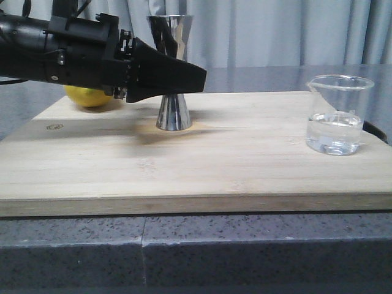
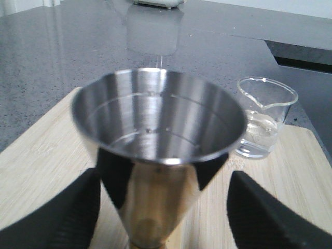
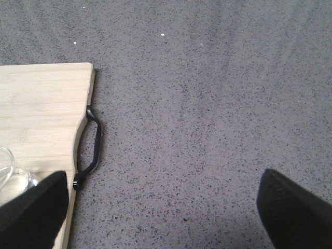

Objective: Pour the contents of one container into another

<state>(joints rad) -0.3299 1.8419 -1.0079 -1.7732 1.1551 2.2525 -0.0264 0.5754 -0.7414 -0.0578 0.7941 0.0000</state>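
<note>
Front view: left claw (image 1: 184, 78) reaches level from upper left, fingers apart around one jigger (image 1: 173, 73); one beaker (image 1: 337, 114) stands right; right claw (image 3: 161, 207), out of this view, gapes over the bench (image 3: 207, 104).

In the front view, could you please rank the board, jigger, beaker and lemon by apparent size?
1. Board, by far.
2. Jigger and beaker: too close to rank, and the left gripper hides the jigger's waist.
3. Lemon, mostly hidden, so unsure.
</note>
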